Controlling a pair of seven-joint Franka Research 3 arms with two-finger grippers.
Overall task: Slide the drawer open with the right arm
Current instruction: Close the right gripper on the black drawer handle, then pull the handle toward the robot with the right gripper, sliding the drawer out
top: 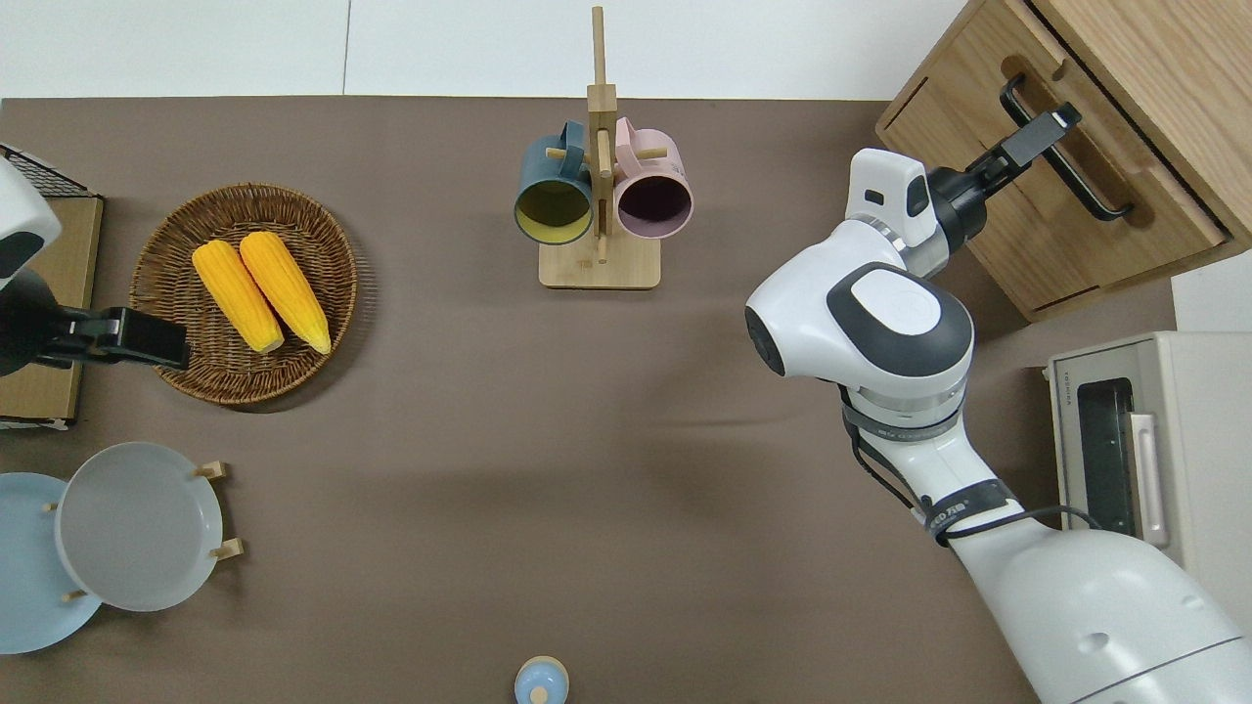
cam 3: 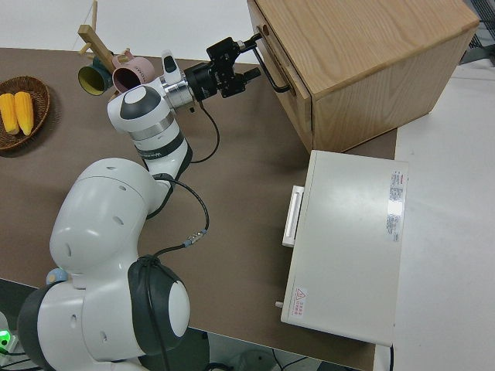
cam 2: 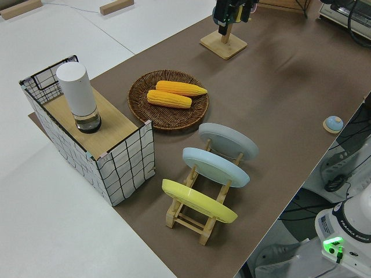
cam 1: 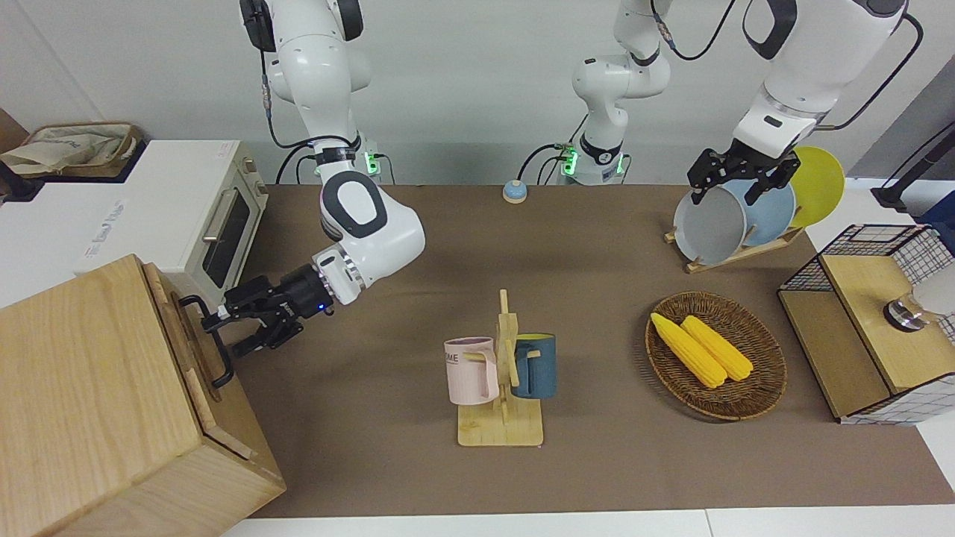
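Now right claw (cam 1: 231, 328) straddles black metal bar handle (cam 1: 211, 341) of pale-wood drawer (cam 1: 183, 339); grip closure unclear.

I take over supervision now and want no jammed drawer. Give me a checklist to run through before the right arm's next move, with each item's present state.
1. Right gripper at the black bar handle of the drawer: ok, its fingers straddle the handle's end farther from the robots.
2. Fingers shut on the handle: not ok, they look open around it.
3. Drawer position: shut or nearly so, its front sits in the wooden cabinet; not yet pulled.
4. Table in front of the drawer free: ok, only bare brown mat there; the mug rack stands well apart.
5. Toaster oven door shut, beside the cabinet: ok.
6. Left arm parked: ok.
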